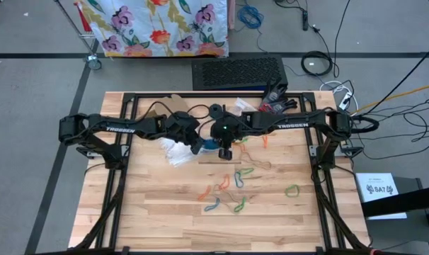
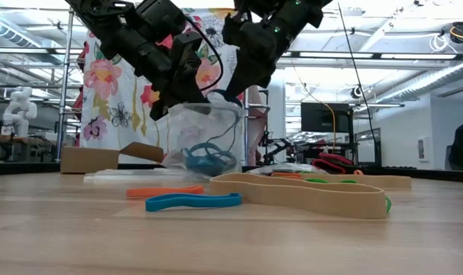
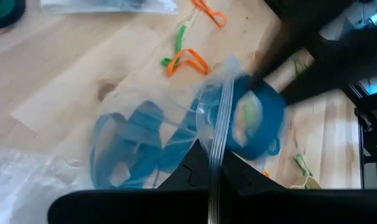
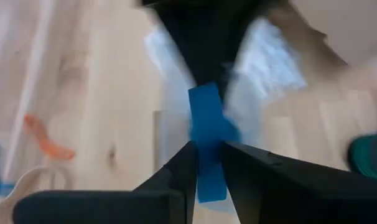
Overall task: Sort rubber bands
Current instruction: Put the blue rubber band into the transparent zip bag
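The surface (image 1: 165,212) is pale wood planks inside a black frame (image 1: 122,177). The left end effector (image 1: 195,146) is clenched on the top edge of a clear bag (image 2: 205,141) near the middle of the surface, and the bag holds blue bands (image 3: 129,146). The right end effector (image 1: 226,151) sits just right of it, pinching one blue band (image 4: 206,134) at the bag's mouth. More bands (image 1: 239,177) in green, orange, blue and tan lie spread on the near right part of the surface. Far behind, a flowered cloth (image 1: 158,25) hangs, and black cables (image 1: 321,60) lie on the gray floor (image 1: 30,92).
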Robot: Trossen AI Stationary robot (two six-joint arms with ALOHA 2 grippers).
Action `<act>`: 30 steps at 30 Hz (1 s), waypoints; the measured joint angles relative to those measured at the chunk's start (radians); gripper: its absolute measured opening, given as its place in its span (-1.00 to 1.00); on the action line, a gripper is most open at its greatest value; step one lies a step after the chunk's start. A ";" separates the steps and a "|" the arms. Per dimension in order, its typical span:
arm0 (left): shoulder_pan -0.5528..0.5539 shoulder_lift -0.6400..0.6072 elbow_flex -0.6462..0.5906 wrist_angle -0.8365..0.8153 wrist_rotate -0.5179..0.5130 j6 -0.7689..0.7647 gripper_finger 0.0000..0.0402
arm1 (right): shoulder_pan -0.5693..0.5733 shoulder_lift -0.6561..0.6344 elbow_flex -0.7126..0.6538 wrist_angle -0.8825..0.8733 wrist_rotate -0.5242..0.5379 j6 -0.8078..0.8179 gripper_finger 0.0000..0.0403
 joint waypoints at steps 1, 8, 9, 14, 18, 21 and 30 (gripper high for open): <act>0.003 0.000 0.004 0.001 0.000 0.000 -1.00 | 0.005 0.000 0.000 -0.004 -0.001 -0.016 -0.68; -0.008 0.000 0.052 0.004 0.071 0.026 -1.00 | 0.006 0.000 0.000 0.027 0.108 -0.026 -0.68; -0.011 0.000 0.059 0.003 0.072 0.027 -1.00 | 0.007 0.000 0.000 0.031 0.114 -0.027 -0.68; -0.017 0.000 0.077 -0.001 0.074 0.034 -1.00 | 0.004 0.000 0.000 0.021 0.047 -0.024 -0.68; -0.010 0.000 0.079 -0.003 0.065 0.034 -1.00 | 0.005 0.000 -0.001 -0.027 -0.028 -0.028 -0.68; -0.006 0.000 0.080 -0.036 0.021 0.031 -1.00 | 0.005 0.000 -0.001 -0.055 -0.030 -0.025 -0.68; -0.006 0.000 0.080 -0.140 -0.042 0.026 -1.00 | -0.007 0.001 -0.002 0.036 -0.017 -0.047 -0.68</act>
